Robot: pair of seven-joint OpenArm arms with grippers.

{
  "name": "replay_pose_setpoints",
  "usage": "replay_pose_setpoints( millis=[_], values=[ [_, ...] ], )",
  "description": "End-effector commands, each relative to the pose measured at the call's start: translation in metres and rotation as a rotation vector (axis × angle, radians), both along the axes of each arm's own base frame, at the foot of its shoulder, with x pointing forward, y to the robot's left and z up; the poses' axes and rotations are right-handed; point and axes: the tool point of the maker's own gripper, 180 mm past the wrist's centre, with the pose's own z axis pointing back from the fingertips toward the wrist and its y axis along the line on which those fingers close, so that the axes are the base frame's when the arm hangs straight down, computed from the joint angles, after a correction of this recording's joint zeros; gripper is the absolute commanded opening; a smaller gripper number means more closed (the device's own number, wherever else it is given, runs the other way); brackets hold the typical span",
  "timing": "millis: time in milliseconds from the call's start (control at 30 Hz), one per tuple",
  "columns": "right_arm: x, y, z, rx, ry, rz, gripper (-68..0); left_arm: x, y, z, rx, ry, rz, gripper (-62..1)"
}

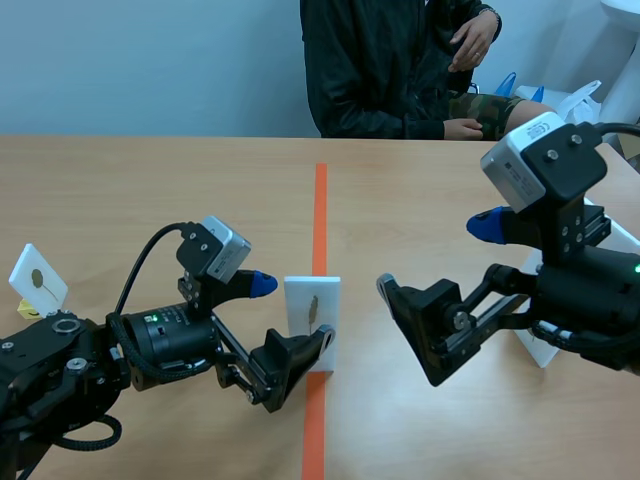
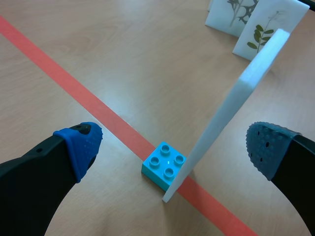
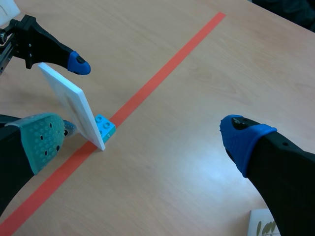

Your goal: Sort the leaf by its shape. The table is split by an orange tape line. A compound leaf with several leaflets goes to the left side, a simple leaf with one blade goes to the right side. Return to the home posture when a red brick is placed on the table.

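readable text: none in any view | upright white card (image 1: 312, 318): small leaf picture, no lettering | sprig card (image 2: 268, 29): leaflet picture only | small tilted card (image 1: 38, 280): round leaf picture only

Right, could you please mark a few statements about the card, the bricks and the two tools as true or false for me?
1. The white card stands on the orange tape line. True.
2. The left tool is shut on the card. False: it is open, with one finger on either side of the card.
3. A red brick is in view. False: none shows; the turquoise brick props the card.
4. The right tool is open and empty. True.
5. A person sits across the table. True.
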Motion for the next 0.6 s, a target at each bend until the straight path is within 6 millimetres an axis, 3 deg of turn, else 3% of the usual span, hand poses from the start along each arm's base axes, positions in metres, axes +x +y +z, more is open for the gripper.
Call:
replay_pose_setpoints(
  millis=[0,267,500,567],
  values=[
    [0.005,-0.001,0.011,0.009,-0.037,-0.004,0.3,0.002,-0.008,0.01,-0.009,-0.037,-0.025,1.4],
    [0.005,-0.001,0.01,0.006,-0.034,-0.004,0.3,-0.004,-0.031,0.007,0.05,-0.082,-0.106,1.4],
    [0.005,-0.001,0.01,0.004,-0.032,-0.005,0.2,0.003,-0.033,-0.005,0.07,-0.068,-0.102,1.4],
    [0.005,-0.001,0.01,0.004,-0.032,-0.005,0.3,0.004,-0.032,-0.007,0.07,-0.063,-0.096,-3.2]
  ],
)
